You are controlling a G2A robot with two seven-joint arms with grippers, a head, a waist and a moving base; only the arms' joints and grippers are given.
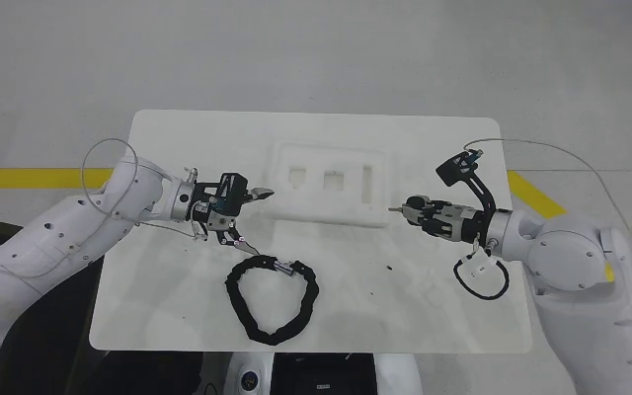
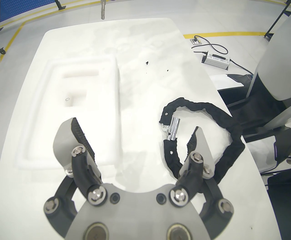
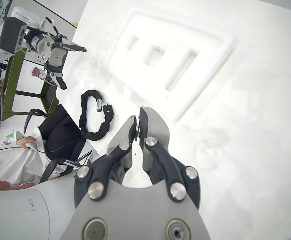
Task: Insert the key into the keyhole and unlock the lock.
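Closest in, my left gripper [image 2: 135,125] is hanging spread wide near the lock cylinder [image 1: 286,267] at the top view's lower centre, whose limp chain [image 1: 267,321] I'm judging best steadied by gripping that stiff metal part, while my right gripper [image 3: 137,113] is pinching what looks like the small, slippery key [image 2: 102,11].

Plenty of bare table [image 1: 434,316] between the chain lock [image 1: 272,301] and the right gripper [image 1: 405,208] pinching the key [image 2: 102,10], nothing in the way. Foam tray [image 1: 331,213] walls off the back; the wide-open left gripper [image 1: 253,217] hangs near the lock's left end.
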